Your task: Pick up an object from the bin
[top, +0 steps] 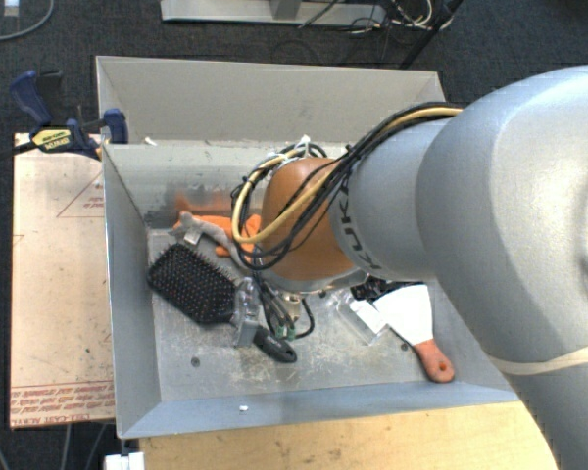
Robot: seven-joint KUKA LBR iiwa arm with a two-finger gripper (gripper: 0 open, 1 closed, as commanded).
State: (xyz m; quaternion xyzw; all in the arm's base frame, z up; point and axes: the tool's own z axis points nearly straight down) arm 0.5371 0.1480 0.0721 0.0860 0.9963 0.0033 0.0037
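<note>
My gripper (260, 323) hangs low over the middle of the bin floor, under the arm's orange cover. Its left side is right next to the right edge of a black oval hairbrush (188, 282) that lies flat on the floor, bristles up; whether they touch I cannot tell. The end of the brush's black handle lies just below the gripper. To the right lies a white flat scraper (407, 313) with an orange-brown handle (434, 361) pointing to the front right corner.
An orange and grey tool (204, 223) lies by the back left wall, partly hidden behind the orange cover. A clear plastic piece (345, 309) sits beside the scraper. The big grey arm covers the bin's right and back part.
</note>
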